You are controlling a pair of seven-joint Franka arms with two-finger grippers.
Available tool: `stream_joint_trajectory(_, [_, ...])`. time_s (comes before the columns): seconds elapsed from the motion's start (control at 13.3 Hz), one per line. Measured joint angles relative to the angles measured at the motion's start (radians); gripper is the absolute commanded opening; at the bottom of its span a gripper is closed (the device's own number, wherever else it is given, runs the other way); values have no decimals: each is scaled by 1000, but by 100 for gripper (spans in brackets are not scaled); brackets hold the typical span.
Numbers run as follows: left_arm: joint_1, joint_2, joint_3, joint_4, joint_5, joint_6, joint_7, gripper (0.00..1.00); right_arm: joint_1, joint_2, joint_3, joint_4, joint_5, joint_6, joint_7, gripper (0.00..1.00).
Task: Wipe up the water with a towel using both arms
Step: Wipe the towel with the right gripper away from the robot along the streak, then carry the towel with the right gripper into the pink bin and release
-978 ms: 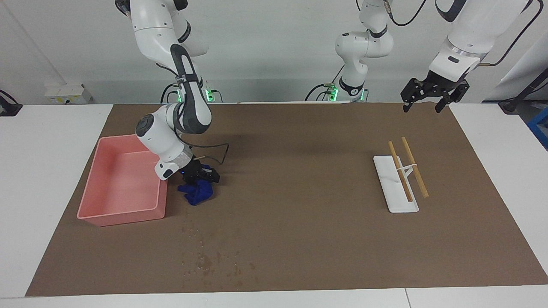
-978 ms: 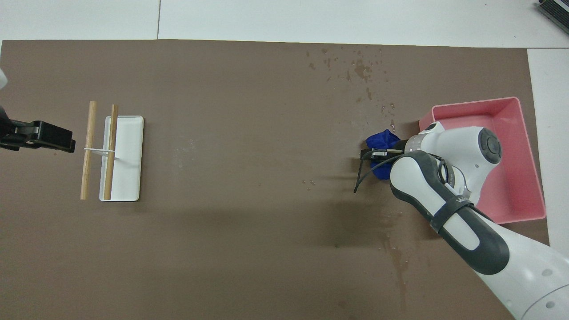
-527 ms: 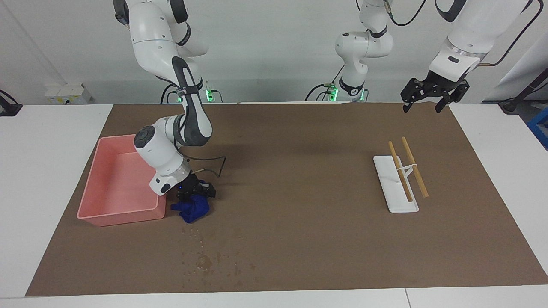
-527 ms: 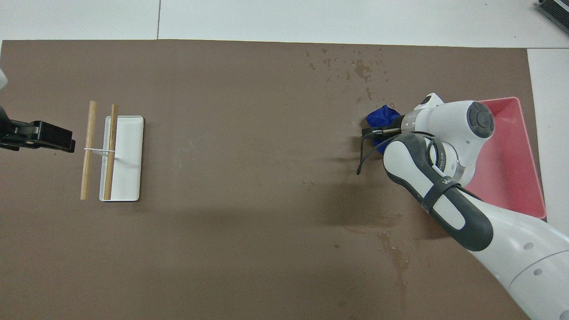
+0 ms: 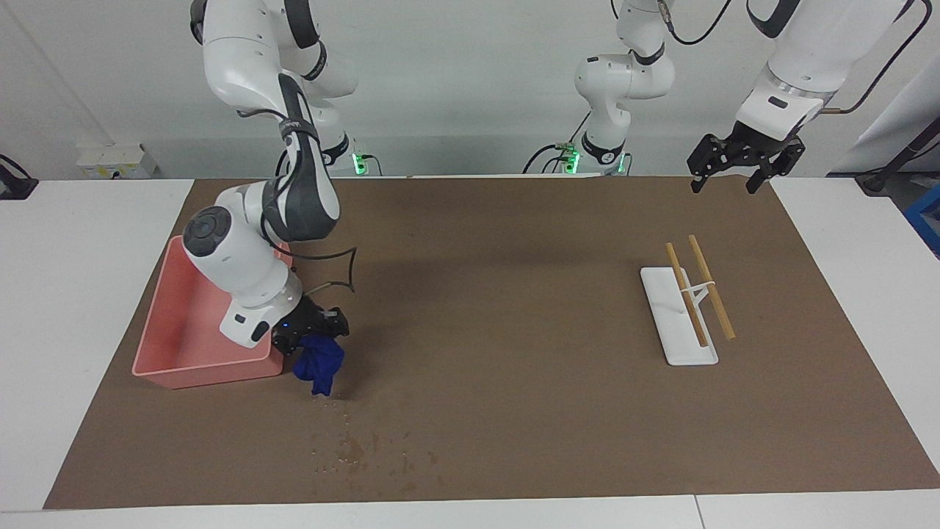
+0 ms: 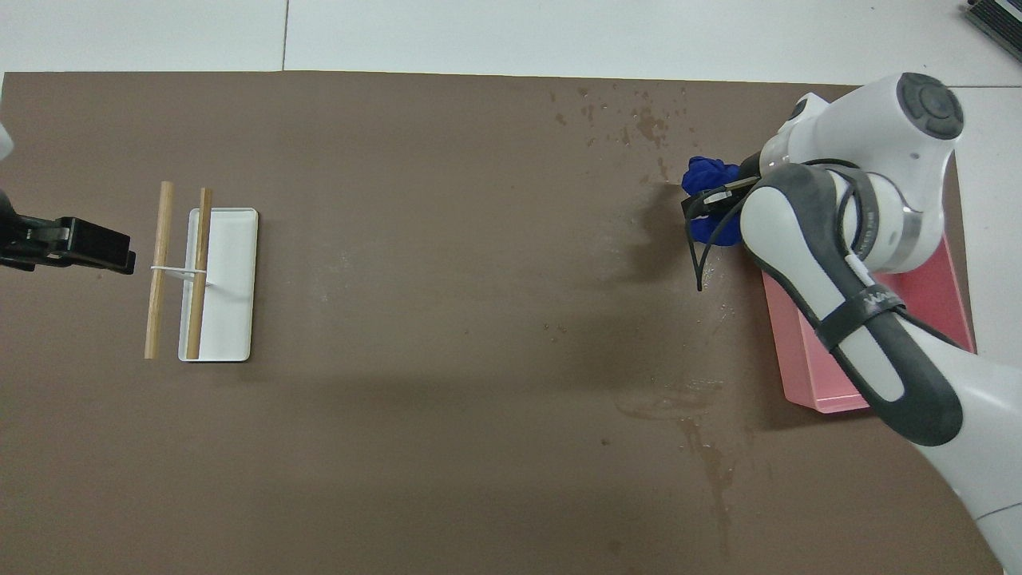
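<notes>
Towel [image 5: 319, 367], one blue bundle, hangs clenched in right tool [image 5: 312, 339]; left tool [image 5: 723, 173] released.

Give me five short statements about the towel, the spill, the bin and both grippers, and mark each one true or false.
1. The right gripper is shut on the small royal-blue cloth towel. True.
2. The towel lies inside the pink plastic bin. False: it hangs from the gripper beside the bin.
3. The scattered water droplets lie farther from the robots than the towel. True.
4. The left gripper holds the two wooden sticks. False: it is open, up in the air, holding nothing.
5. The wooden sticks rest across a white rectangular tray. True.
</notes>
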Motion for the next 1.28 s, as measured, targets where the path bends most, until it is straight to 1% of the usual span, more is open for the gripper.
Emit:
stream_joint_trajectory(0.15, [0,0,0,0,0,0,0,100,-39,-41,1,41,-67,-138,-16,0])
stream_joint_trajectory(0.38, [0,0,0,0,0,0,0,100,-79,-116,0,142,-196,-355,-131,0])
stream_joint_trajectory(0.53, [0,0,0,0,0,0,0,100,-124,-177,0,187,-235,-451,-245,0])
stream_joint_trajectory(0.68, [0,0,0,0,0,0,0,100,-194,-228,-1,184,-243,-494,-342,0])
stream_joint_trajectory(0.83, [0,0,0,0,0,0,0,100,-238,-244,-2,136,-244,-467,-378,0])
stream_joint_trajectory(0.9, [0,0,0,0,0,0,0,100,-240,-250,-1,89,-244,-423,-379,0])
stream_joint_trajectory(1.13, [0,0,0,0,0,0,0,100,-233,-285,9,-105,-245,-245,-379,0])
stream_joint_trajectory(1.28, [0,0,0,0,0,0,0,100,-235,-299,9,-203,-246,-168,-379,0])
